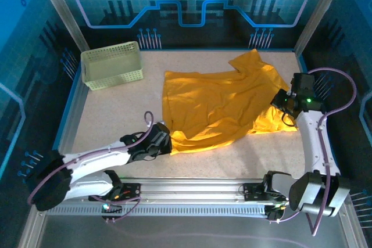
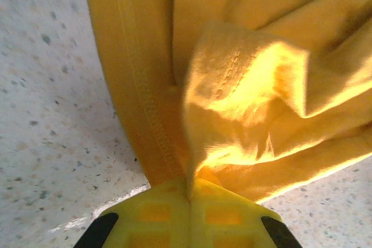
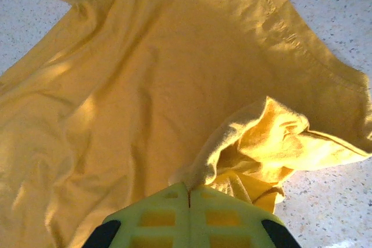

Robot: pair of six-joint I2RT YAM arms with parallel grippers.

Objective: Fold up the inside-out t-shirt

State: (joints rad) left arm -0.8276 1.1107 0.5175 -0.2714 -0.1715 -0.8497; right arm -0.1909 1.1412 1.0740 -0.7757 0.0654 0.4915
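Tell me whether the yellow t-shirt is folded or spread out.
Spread out, not folded: the t-shirt lies wrinkled across the table, only small bunched edges pinched in the left gripper and right gripper.

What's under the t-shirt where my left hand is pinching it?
The left hand is shut on a fold of the t-shirt. Bare speckled table shows beside the cloth on both sides. Whatever lies directly beneath the fabric is covered and cannot be seen.

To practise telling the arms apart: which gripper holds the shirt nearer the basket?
The left gripper, shut on the shirt's near-left hem; the right gripper holds its right edge, farther from the basket.
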